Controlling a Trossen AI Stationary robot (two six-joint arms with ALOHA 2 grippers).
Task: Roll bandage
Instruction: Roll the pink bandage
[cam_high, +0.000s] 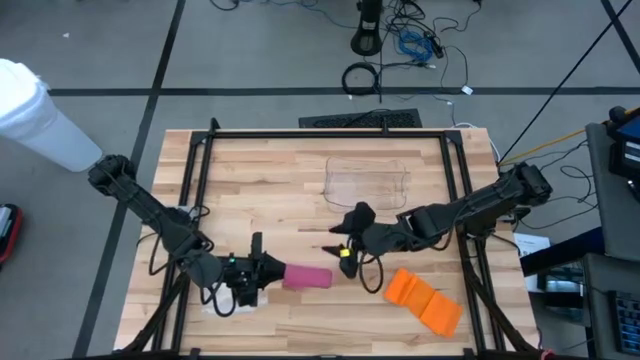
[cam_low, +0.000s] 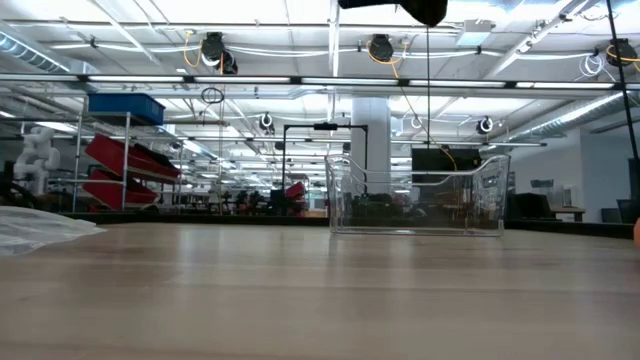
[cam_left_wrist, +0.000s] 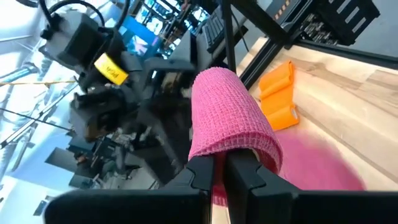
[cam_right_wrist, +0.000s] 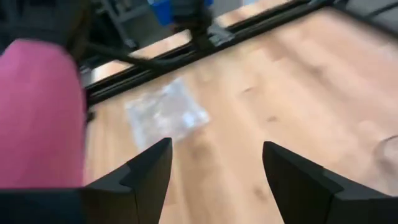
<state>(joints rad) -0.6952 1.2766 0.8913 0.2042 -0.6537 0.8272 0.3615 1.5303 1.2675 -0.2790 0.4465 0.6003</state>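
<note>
Pink bandage (cam_high: 307, 277) hangs low-centre, well above the wooden table (cam_high: 270, 190), a soft woven roll, held by its near end in the left gripper (cam_high: 268, 270), whose fingers (cam_left_wrist: 245, 180) are pressed together w/ the fabric edge pinched between them; in the left wrist view the roll rises right off those tips, open-weave texture showing. Looks light and squashy, prob. a bit clingy, not slippery, nothing fragile about it, but it'll flop and unwind if gripped loosely, so best hold is across the rolled body or on the tucked end, not on a free tail. Right gripper (cam_high: 345, 247) hangs just beside the roll's far end, not touching it, fingers (cam_right_wrist: 149, 171) part open; in the right wrist view the pink mass fills one side, v. close. Near the right arm lies an orange folded bandage (cam_high: 425, 300), flat on the table, apart from the pink one. By the left gripper a small clear plastic wrapper (cam_right_wrist: 166, 113) lies on the wood. Further back, centre-right, stands a clear plastic bin (cam_high: 367, 181); the low view looks straight through its walls and nothing seems to be in it, tho glare makes that hard to swear to. At far left of the low view, some crumpled clear plastic (cam_low: 40, 227) rests on the tabletop.
</note>
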